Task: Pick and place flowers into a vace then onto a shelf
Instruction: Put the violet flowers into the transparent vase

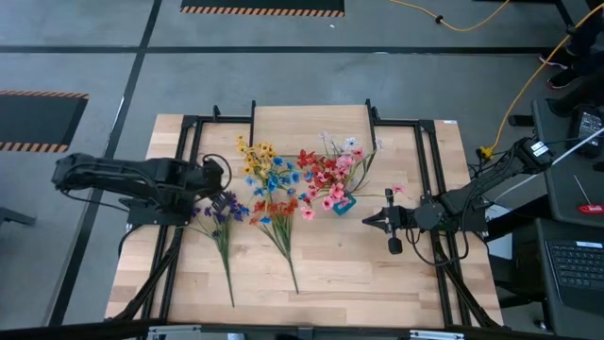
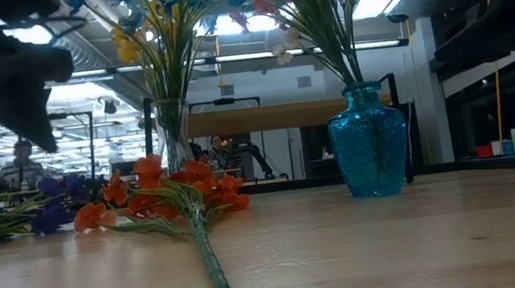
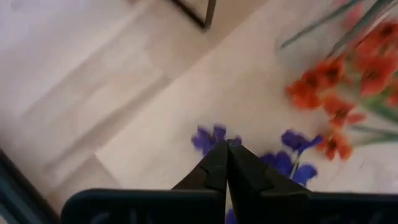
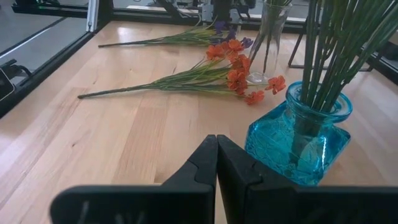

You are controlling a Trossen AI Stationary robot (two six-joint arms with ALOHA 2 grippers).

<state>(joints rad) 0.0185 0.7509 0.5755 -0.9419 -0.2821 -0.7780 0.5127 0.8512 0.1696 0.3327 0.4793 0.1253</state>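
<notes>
Orange spray: nearest the low camera, flat on the table, stem end forward, just left of the blue vase.
Purple spray: flat, farther left of the blue vase, left of the clear vase.
Handling: likely light, thin springy stems, blossoms crushable; best pinched mid-stem, below the heads.
Left gripper: fingers pressed together above the purple blossoms; nothing visibly held.
Right gripper: fingers together, empty, just right of the blue vase.
Shelf: cannot place it surely.
Writing: none readable.
</notes>
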